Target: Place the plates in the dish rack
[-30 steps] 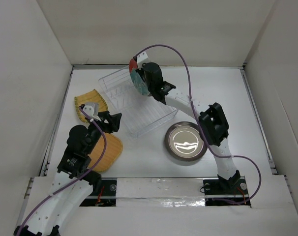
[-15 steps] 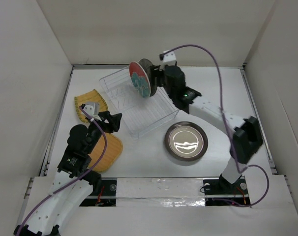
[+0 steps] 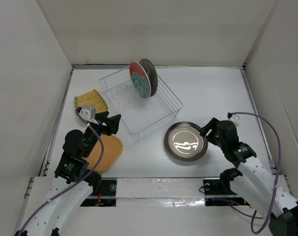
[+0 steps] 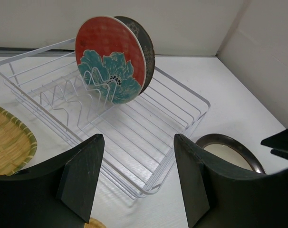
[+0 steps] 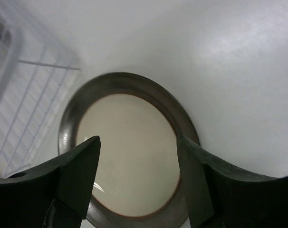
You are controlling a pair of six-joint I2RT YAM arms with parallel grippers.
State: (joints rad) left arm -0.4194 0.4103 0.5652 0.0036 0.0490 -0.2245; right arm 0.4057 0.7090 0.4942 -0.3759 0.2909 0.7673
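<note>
Five plates in all: two stand on edge in the single dish rack (image 3: 161,110) toward 11 o'clock, the red plate (image 3: 137,78) and the dark plate (image 3: 152,76). One silver plate (image 3: 186,142) lies on the surface (image 3: 213,93) at 4 o'clock, and two are ribbed yellow-orange, the fan-shaped plate (image 3: 91,101) at 10 and the round yellow plate (image 3: 105,152) at 8. There are two claws, the left claw (image 3: 107,122) and the right claw (image 3: 206,130).

The left tool (image 4: 137,164) gaped wide above the table (image 4: 229,90). Beyond it, the red plate with the teal flower (image 4: 110,57) stood upright among the prongs of the white dish rack (image 4: 175,107), with the dark plate (image 4: 145,47) close behind. A ribbed yellow plate (image 4: 8,142) lay at the left and a dark-rimmed silver plate (image 4: 232,151) at the right.
</note>
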